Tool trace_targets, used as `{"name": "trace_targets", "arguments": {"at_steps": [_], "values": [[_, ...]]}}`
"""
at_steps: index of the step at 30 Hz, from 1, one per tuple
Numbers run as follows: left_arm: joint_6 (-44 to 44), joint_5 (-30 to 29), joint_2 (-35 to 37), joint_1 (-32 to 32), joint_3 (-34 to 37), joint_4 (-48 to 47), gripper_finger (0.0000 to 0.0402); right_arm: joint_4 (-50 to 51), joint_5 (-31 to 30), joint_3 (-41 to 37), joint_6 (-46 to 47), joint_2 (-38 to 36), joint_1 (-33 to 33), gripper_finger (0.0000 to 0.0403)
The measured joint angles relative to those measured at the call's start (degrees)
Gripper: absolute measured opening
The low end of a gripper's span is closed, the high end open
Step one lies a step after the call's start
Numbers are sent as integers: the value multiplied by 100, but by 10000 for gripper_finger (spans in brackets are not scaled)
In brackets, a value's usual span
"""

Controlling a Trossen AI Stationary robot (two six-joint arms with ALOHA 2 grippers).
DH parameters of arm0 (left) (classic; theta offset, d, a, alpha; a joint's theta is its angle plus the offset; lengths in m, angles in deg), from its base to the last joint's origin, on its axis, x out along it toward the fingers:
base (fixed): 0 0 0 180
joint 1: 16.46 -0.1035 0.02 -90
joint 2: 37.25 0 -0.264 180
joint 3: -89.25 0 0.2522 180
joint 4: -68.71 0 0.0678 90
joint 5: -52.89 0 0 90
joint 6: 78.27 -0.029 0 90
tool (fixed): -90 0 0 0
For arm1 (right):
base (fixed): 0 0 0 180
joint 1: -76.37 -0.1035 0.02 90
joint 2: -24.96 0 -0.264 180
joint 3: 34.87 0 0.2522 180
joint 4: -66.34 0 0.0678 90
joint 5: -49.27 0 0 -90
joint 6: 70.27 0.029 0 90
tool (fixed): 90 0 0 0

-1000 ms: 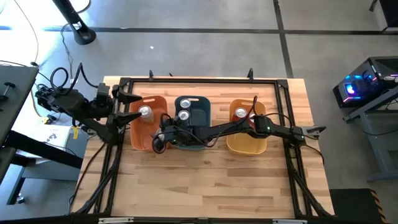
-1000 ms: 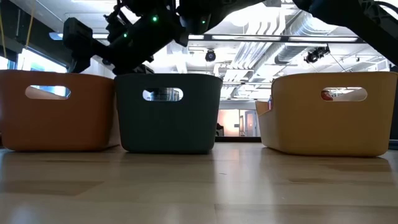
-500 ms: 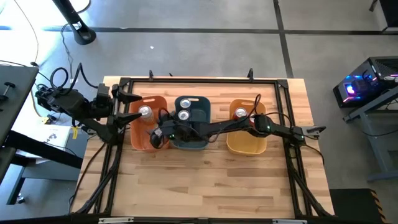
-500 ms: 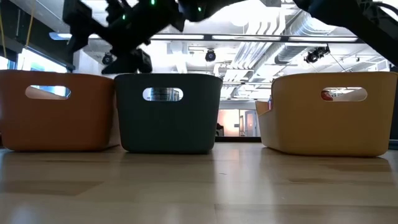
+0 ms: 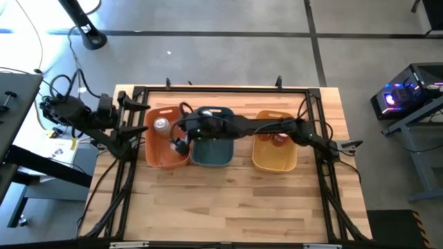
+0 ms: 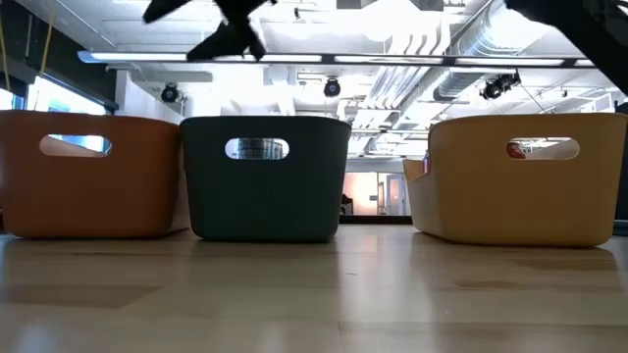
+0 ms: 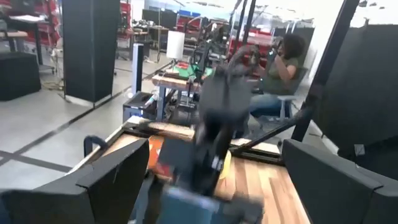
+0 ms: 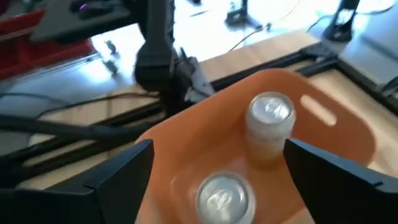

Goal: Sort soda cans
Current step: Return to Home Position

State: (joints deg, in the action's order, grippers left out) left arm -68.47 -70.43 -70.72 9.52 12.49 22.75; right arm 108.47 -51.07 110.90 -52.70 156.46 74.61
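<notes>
3 bins stand in a row across the middle of the wooden worktop (image 5: 228, 204). The blue-grey bin (image 5: 211, 149) is in the centre, the orange bin (image 5: 158, 149) at its 9 o'clock and the yellow bin (image 5: 273, 158) at its 3 o'clock.

The right arm reaches from the 3 o'clock edge of the worktop over the yellow and blue-grey bins. The right gripper (image 5: 181, 138) hangs above the orange bin's 3 o'clock side, clear of the bin rims in the low view. Its fingers (image 8: 118, 177) are spread wide and grip nothing.

Its wrist camera looks down on 2 soda cans standing upright in the orange bin. The far can (image 8: 270, 121) and the near can (image 8: 224, 198) both have silver tops and stand apart.

Through the blue-grey bin's handle slot, the low view shows a silver can (image 6: 257, 149). Something red (image 6: 515, 149) shows in the yellow bin's slot, too small to name.

The left gripper (image 5: 138, 116) waits at 9 o'clock of the orange bin, over the worktop's edge frame. Its fingers (image 7: 112, 180) are wide apart and empty. A person (image 7: 286, 56) sits in the room beyond.
</notes>
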Motion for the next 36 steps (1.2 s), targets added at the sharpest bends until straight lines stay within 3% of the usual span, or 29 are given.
{"name": "trace_targets", "arguments": {"at_steps": [5,9,13,14,18,25,28,36], "values": [[203,4,645,4,1450,1130,362,1084,227,0,97,-288,-164,274],[210,195,1116,7,2701,2442,347,2120,375,-9,297,-280,-441,166],[295,411,1528,-6,3581,3286,301,2892,1033,-9,470,-278,-818,35],[264,435,1624,-19,3784,3430,285,3026,1092,-9,567,-297,-916,18],[255,491,1918,-180,4571,4133,204,3550,1042,-11,1129,-495,-1266,20],[210,1147,2340,-580,5877,5527,22,4723,-206,-9,2525,-1243,-1718,6],[378,1214,2511,-726,6235,5726,14,5133,-876,-8,3137,-1660,-1948,1],[598,1525,2646,-850,6227,5580,3,5888,-2196,-8,4387,-2120,-2744,0]]}}
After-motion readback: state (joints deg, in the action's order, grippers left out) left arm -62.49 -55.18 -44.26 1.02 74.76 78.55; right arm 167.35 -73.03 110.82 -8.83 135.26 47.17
